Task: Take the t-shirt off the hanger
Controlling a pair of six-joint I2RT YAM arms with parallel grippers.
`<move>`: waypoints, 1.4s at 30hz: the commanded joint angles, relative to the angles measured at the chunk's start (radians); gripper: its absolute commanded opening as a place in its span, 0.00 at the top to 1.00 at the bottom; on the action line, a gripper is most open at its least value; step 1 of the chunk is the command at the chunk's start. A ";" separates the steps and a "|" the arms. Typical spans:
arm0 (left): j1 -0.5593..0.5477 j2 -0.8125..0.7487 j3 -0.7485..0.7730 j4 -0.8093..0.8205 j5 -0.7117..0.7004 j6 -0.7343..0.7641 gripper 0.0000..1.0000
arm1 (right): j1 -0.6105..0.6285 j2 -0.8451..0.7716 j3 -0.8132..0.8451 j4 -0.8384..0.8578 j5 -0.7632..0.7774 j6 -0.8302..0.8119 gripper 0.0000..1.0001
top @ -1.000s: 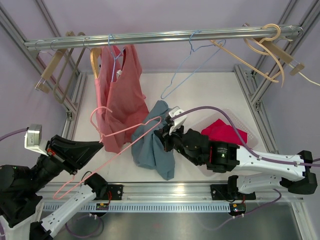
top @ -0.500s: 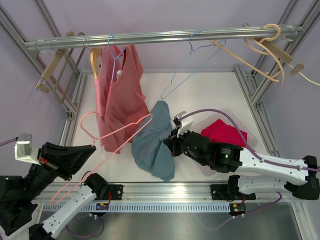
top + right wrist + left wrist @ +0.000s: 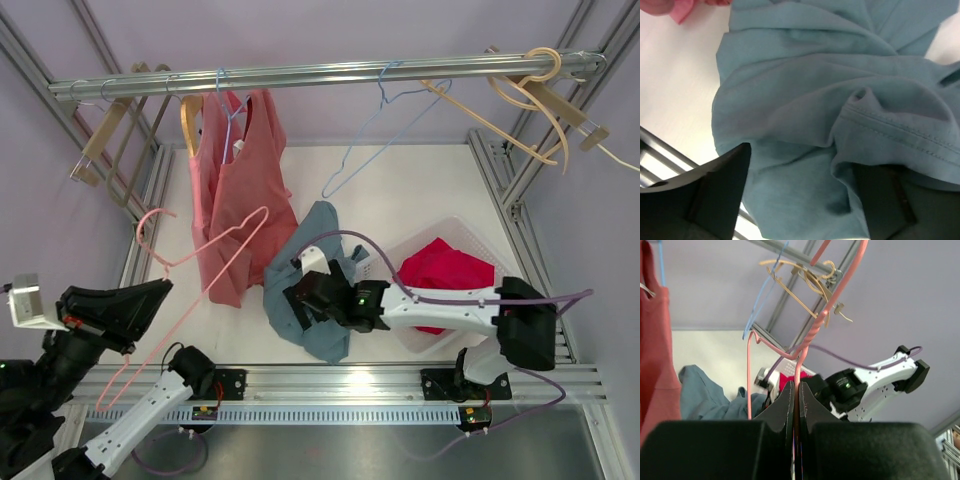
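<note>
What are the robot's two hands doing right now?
Left hand: closed, holding the pink wire hanger.
Right hand: open, over the blue t-shirt, holding nothing.

Both arms pair white links with black joint housings; the left arm [image 3: 132, 428] carries a small white box [image 3: 25, 304] near its wrist. A purple cable [image 3: 340, 233] loops over the right arm [image 3: 450, 314], and the right gripper [image 3: 800, 162] has broad matte-black fingers [image 3: 715, 200]

T-shirt [image 3: 805, 90] plain grey-blue; hanger [image 3: 815, 335] pink wire; hung top [image 3: 240, 180] plain salmon-red; cloth [image 3: 445, 270] bright red; basket [image 3: 478, 240] translucent white.
</note>
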 commanded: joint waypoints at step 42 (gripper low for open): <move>0.008 0.016 -0.130 0.157 -0.024 0.018 1.00 | -0.040 -0.416 0.710 -0.114 0.512 -0.533 1.00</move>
